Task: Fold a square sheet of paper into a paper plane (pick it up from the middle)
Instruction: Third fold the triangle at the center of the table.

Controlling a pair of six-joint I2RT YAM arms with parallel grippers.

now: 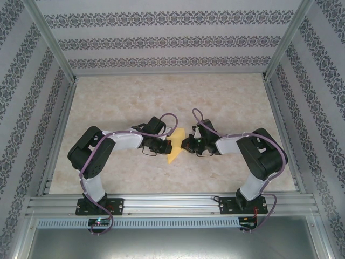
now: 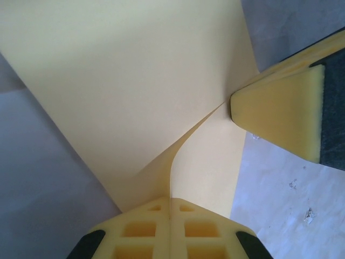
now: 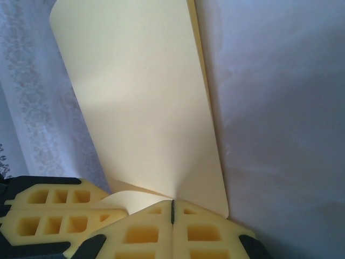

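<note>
We see marbled table [image 1: 161, 97], patterned walls [image 1: 161, 43] around. Our left gripper [image 1: 167, 144] and right gripper [image 1: 185, 143] both clamp yellow paper sheet [image 1: 176, 152].

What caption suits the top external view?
Left gripper and right gripper, both shut, pinch a thin yellow-orange paper sheet between them over a marbled beige table.

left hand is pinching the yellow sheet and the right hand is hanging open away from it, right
No. The left hand is pinching the yellow sheet, but the right hand is not open or away from it: the right wrist view shows it shut on the same sheet.
</note>
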